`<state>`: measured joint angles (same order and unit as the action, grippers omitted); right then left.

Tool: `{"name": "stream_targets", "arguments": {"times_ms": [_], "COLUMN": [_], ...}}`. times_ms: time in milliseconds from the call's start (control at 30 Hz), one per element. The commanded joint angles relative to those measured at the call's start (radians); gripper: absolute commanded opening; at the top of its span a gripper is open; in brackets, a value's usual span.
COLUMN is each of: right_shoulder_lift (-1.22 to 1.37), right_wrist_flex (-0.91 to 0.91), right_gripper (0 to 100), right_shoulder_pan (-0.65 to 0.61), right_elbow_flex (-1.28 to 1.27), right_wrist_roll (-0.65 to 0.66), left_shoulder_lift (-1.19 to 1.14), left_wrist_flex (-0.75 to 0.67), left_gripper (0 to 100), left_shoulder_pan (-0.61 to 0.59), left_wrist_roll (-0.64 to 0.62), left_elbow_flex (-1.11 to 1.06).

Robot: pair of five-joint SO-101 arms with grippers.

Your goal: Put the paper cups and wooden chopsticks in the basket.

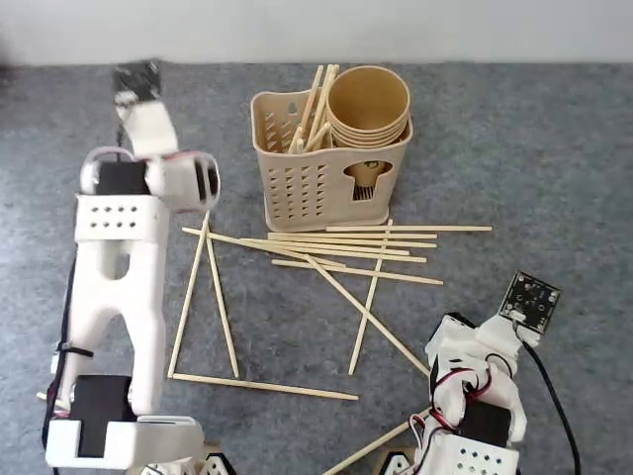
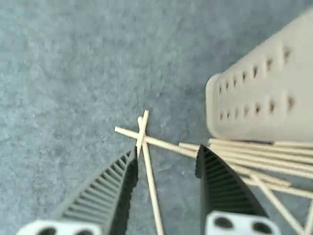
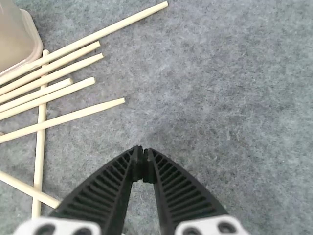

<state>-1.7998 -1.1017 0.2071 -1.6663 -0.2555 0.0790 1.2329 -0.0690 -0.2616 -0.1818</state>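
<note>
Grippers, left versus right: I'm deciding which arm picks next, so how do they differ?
The left gripper is open; the right gripper is shut. The left one hangs over crossed chopsticks near the basket; the right one is over bare mat. Both are empty.

No legible text, labels, numbers or brands anywhere. Closest to a sign: shaped cut-out in near wall of basket, no lettering.
</note>
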Motion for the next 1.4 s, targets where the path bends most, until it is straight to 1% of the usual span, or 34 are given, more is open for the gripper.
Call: {"name": "stream_targets", "arguments": {"times_ms": [0,100,167,333,467,533,733,833,933,1100,1233,1367], "right_shoulder_lift": [-0.015,-0.015,-0.015,-0.015,-0.015,-0.015,-0.015,-0.015,-0.015,-0.015,-0.015,-0.015], "right_wrist_flex": [-0.008,-0.008,-0.008,-0.008,-0.008,-0.008,-0.008,-0.008,-0.008,-0.008,-0.008,-0.008], "right_gripper": [0.9,0.9,0.9,0.9,0.9,0.9,0.9,0.9,0.9,0.9,0.9,0.9], "right_shoulder_pan": [0.007,0.007,0.007,0.007,0.007,0.007,0.007,0.007,0.007,0.007,0.007,0.007], "right_elbow_flex": [-0.015,-0.015,-0.015,-0.015,-0.015,-0.015,-0.015,-0.015,-0.015,-0.015,-0.015,-0.015], "right_wrist_roll": [-0.005,-0.006,-0.006,-0.006,-0.006,-0.006,-0.006,-0.006,-0.006,-0.006,-0.006,-0.005], "left_shoulder_lift": [0.049,0.049,0.049,0.026,-0.08,-0.152,-0.377,-0.46,-0.52,-0.589,-0.654,-0.68], "left_wrist_flex": [-0.15,-0.279,-0.327,-0.336,-0.327,-0.284,-0.035,0.029,0.055,0.049,0.058,0.112], "left_gripper": [19,19,19,19,19,19,19,19,19,19,19,19], "left_shoulder_pan": [-0.006,-0.008,-0.008,-0.008,-0.034,-0.06,-0.072,-0.066,-0.046,-0.037,-0.038,-0.046], "left_wrist_roll": [0.043,0.046,0.055,0.075,0.074,0.072,0.006,-0.021,-0.052,-0.104,-0.104,-0.106], "left_elbow_flex": [-0.147,-0.257,-0.312,-0.34,-0.269,-0.196,0.097,0.211,0.282,0.349,0.395,0.441]}}
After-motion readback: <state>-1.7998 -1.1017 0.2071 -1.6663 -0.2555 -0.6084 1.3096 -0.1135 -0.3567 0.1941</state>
